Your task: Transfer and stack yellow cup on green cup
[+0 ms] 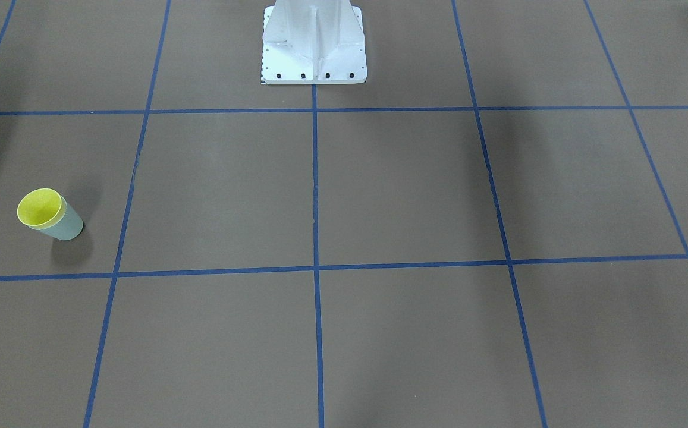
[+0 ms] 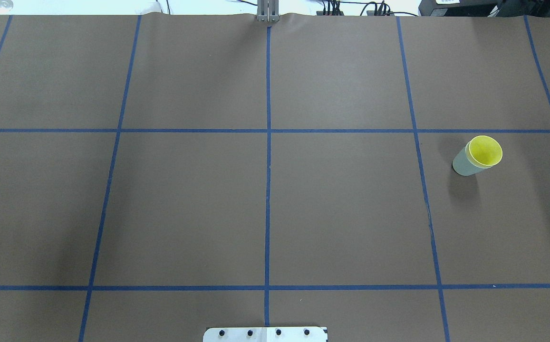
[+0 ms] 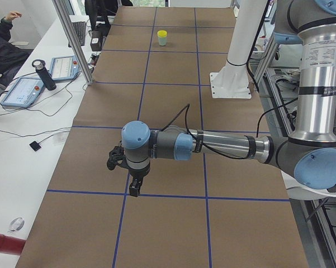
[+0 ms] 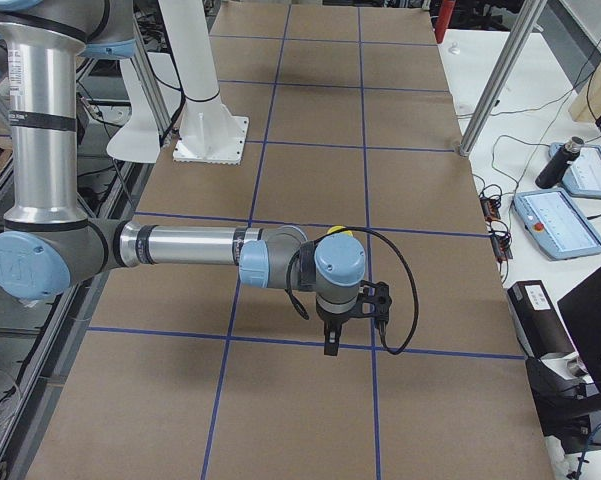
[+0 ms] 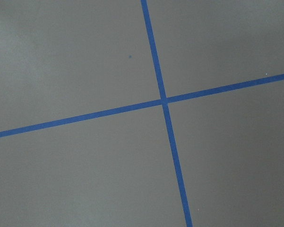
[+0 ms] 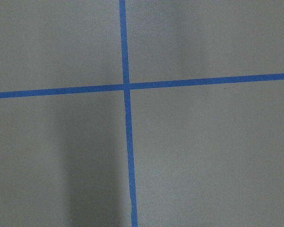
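Note:
The yellow cup sits nested inside the green cup, and only its rim and inside show. The pair stands upright on the brown table, on the robot's right side. In the overhead view the yellow cup fills the green cup. The stack is small and far in the exterior left view. My left gripper hangs above the table over a tape line, far from the cups. My right gripper hangs near the stack, which shows as a yellow sliver behind it. I cannot tell whether either gripper is open or shut.
Blue tape lines divide the brown table into squares. The white robot pedestal stands at the middle of the robot's edge. Metal frame posts and a side bench with tablets lie beyond the far edge. Both wrist views show only tape crossings.

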Available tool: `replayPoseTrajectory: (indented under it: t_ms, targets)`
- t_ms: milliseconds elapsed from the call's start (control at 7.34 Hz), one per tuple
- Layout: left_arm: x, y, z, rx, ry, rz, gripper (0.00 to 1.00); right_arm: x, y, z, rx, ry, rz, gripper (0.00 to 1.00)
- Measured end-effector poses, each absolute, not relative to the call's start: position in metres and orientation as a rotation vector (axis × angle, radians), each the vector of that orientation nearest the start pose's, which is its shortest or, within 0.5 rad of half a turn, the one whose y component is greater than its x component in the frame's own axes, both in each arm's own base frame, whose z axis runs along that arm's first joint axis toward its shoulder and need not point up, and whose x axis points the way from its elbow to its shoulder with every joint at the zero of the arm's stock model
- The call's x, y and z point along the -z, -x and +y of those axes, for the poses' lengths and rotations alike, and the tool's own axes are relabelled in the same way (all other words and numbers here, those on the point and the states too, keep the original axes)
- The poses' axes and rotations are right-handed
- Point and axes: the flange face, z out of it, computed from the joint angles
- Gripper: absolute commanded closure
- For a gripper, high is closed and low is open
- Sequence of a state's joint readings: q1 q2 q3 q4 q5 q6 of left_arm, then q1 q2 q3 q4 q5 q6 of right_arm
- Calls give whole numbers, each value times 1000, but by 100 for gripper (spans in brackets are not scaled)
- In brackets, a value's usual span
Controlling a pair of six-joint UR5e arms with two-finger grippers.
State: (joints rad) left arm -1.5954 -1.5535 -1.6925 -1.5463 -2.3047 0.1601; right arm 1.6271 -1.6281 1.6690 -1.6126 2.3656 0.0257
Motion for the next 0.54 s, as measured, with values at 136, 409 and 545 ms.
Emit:
replayPoseTrajectory:
  t_ms: [136, 409, 545]
  targets:
    - [-612, 78, -487, -159, -144, 724, 0, -639, -83, -465, -65, -10, -794, 1]
    - [-611, 78, -487, -160, -146, 723, 0, -638, -70, -469, -29, -23, -793, 1]
    - [-611, 79, -487, -160, -146, 723, 0, -639, -67, -468, -18, -32, -793, 1]
